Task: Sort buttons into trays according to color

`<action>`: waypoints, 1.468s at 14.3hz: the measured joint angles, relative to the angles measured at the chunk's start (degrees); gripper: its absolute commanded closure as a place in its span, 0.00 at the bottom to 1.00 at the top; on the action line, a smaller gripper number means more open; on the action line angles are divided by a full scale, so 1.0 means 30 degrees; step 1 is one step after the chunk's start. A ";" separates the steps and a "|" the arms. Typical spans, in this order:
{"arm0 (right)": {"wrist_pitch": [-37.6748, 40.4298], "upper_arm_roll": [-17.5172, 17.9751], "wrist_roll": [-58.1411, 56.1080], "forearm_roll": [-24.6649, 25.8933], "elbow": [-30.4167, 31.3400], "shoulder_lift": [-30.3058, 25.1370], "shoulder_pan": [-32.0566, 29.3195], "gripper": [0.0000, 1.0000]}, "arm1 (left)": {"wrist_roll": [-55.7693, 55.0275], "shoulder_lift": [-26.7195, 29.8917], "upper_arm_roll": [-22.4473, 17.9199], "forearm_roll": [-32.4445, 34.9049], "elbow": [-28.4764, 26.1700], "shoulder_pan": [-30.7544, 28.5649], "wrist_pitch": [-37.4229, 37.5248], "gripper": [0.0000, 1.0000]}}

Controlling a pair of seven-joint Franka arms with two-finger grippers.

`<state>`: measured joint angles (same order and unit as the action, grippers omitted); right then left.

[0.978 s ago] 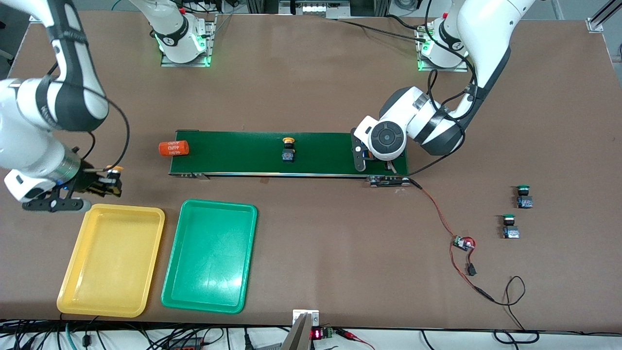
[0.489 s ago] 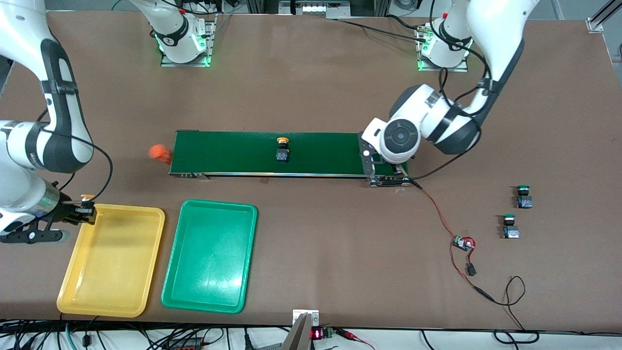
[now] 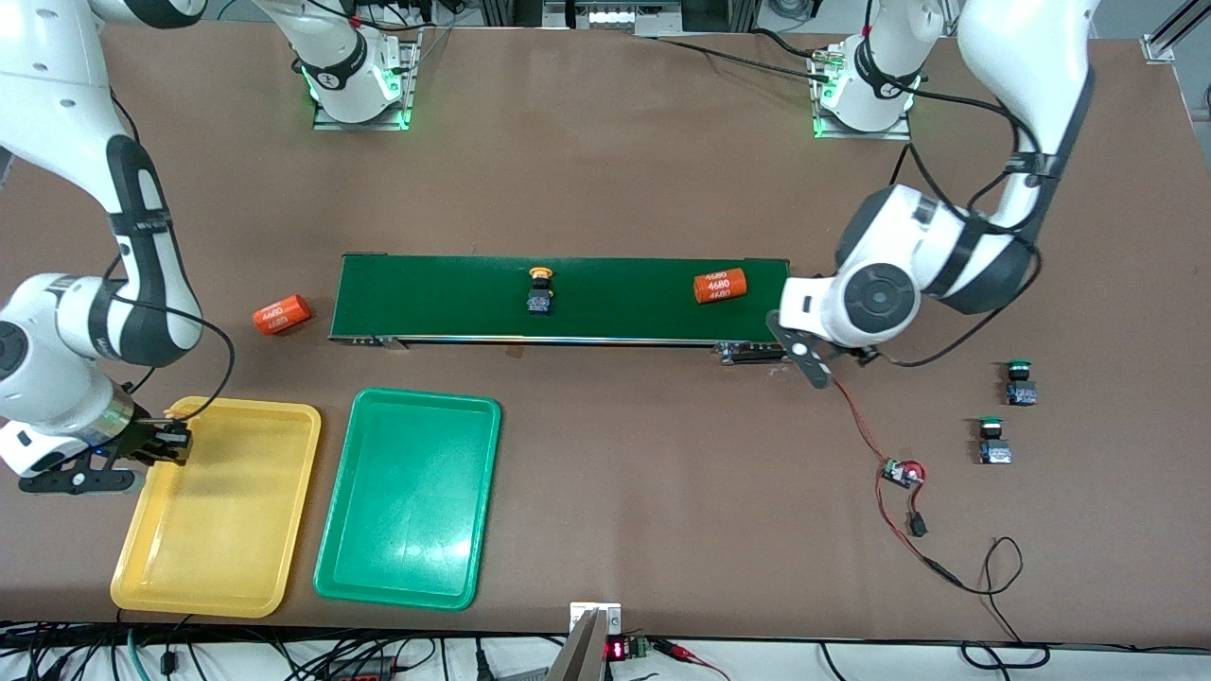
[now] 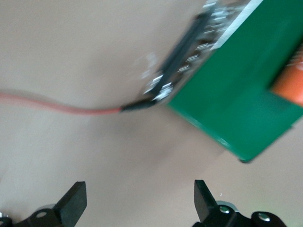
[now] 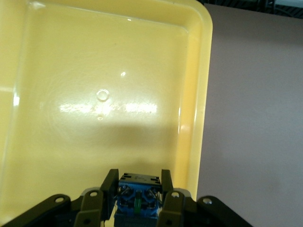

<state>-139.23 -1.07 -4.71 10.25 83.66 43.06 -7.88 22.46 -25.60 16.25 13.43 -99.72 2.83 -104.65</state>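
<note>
Right gripper (image 5: pixel 138 198) over the yellow tray (image 3: pixel 284 492), at the corner nearest the right arm's base; fingers (image 5: pixel 110 189) clamped tight on a button (image 5: pixel 137 198). Right wrist view shows its bluish base between the fingers and bare tray floor below; front view only shows a sliver of orange cap at the gripper (image 3: pixel 170 437). Left gripper (image 4: pixel 137 203) over the table (image 3: pixel 605 170) just off the conveyor belt (image 3: pixel 615 293) at the left arm's end; fingers (image 4: pixel 75 201) spread wide, holding nothing. Left wrist view shows the belt corner, a red wire (image 4: pixel 61 106) and the edge of an orange cylinder (image 4: pixel 291 82); front view hides those fingers under the wrist. On the belt: a yellow button (image 3: pixel 540 288) mid-belt and that cylinder (image 3: pixel 720 285). A second cylinder (image 3: pixel 281 314) lies on the table off the belt's right-arm end. Green tray (image 3: pixel 478 501) beside the yellow one. Two green buttons (image 3: pixel 1020 382) (image 3: pixel 992 441) on the table toward the left arm's end.
</note>
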 measured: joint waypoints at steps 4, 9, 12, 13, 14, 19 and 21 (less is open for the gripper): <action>-0.1405 -0.0099 0.0000 0.0000 -0.0047 0.1459 -0.0007 0.45 | -0.2118 0.0143 -0.2429 -0.0004 -0.0008 -0.0318 -0.0328 0.00; -0.1492 -0.0099 0.0000 -0.0001 -0.0157 0.1620 0.0010 0.15 | -0.2269 -0.0048 -0.5055 -0.0007 -0.0143 -0.1437 -0.5258 0.00; -0.0966 -0.0088 0.0000 -0.0006 -0.0270 0.1315 0.0242 0.03 | -0.2526 -0.0777 -0.5940 -0.0542 -0.0242 -0.1702 -0.8519 0.00; -0.0392 -0.0079 0.0091 -0.0025 -0.0343 0.1064 0.0445 0.01 | -0.2557 -0.1050 -0.6025 -0.1535 -0.0248 -0.1934 -0.9052 0.00; 0.0342 -0.0074 0.0392 -0.0044 -0.0409 0.0728 0.0710 0.00 | -0.2585 -0.1330 -0.6162 -0.2876 -0.0250 -0.2107 -0.9292 0.00; 0.4038 -0.0062 0.2084 -0.0047 -0.0379 -0.1429 0.1958 0.00 | -0.2553 -0.2534 -0.7206 -0.9760 0.0406 -0.2359 -1.0511 0.00; 0.5065 -0.0038 0.2106 -0.0119 0.0093 -0.2543 0.2220 0.00 | -0.2547 -0.3378 -0.7649 -0.9909 0.0538 -0.2369 -1.3032 0.00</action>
<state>-124.04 -1.18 1.61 9.90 83.94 35.43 -1.22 14.82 -35.73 -6.70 -16.30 -98.10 -4.28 -143.75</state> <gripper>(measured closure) 0.000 0.000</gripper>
